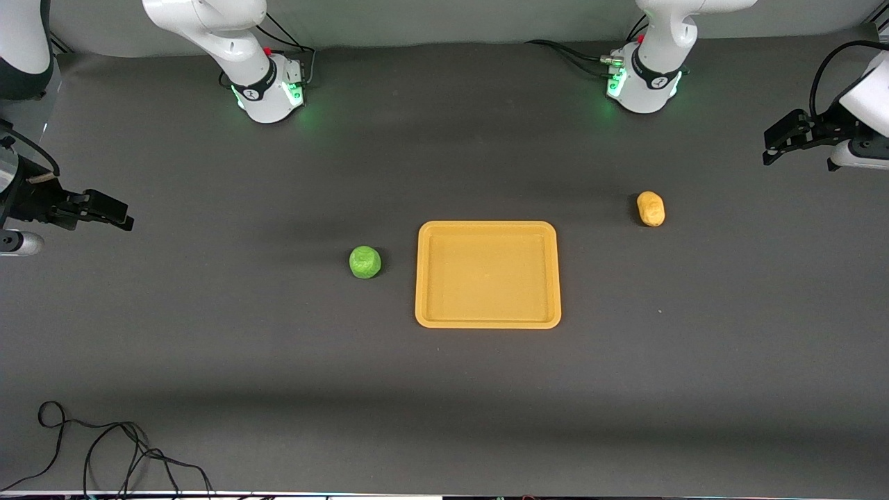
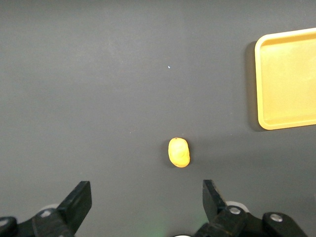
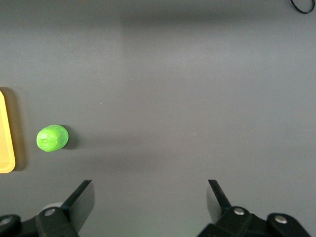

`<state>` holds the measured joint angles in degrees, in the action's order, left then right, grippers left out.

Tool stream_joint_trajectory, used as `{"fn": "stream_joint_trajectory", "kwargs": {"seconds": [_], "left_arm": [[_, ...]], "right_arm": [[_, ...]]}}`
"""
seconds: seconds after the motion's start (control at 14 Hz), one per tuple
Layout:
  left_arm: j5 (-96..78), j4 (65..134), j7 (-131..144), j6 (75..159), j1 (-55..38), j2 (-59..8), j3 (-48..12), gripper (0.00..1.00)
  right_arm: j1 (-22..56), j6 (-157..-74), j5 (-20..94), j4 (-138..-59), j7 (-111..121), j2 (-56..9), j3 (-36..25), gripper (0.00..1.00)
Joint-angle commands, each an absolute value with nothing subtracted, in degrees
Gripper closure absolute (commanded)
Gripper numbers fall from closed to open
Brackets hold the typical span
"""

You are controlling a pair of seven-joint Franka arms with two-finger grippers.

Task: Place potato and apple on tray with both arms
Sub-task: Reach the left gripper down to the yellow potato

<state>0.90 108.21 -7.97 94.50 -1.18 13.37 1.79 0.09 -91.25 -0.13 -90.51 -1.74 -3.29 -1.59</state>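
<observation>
Both arms waiting high at the tabletop [image 1: 208, 361] ends, released: left end effector [image 2: 145, 202] nearest the potato [image 1: 651, 208], right end effector [image 3: 148, 200] nearest the apple [image 1: 364, 262], both lying beside the tray [image 1: 487, 321].

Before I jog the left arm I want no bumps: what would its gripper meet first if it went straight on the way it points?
Probably bare table. The left gripper, open, has the potato just ahead but slightly off its line; depth is unclear.
</observation>
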Motion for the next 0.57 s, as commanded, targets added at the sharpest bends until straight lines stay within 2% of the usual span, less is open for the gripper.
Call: {"fn": "stream_joint_trajectory", "kwargs": {"seconds": [0.0, 0.21, 0.5], "left_arm": [[1.9, 109.1, -6.6, 94.1, -1.6, 14.7, 1.4, 0.00], [1.9, 109.5, -6.5, 94.3, -1.6, 14.7, 1.4, 0.00], [1.9, 119.9, -6.6, 101.8, -1.9, 14.9, 1.3, 0.01]], "right_arm": [[-0.1, -90.6, 0.6, -89.6, -0.9, -3.5, -1.4, 0.00], [-0.1, -90.5, 0.6, -89.4, -1.1, -3.5, -1.4, 0.00], [0.1, -90.5, 0.6, -89.5, -0.4, -3.5, -1.3, 0.00]]}}
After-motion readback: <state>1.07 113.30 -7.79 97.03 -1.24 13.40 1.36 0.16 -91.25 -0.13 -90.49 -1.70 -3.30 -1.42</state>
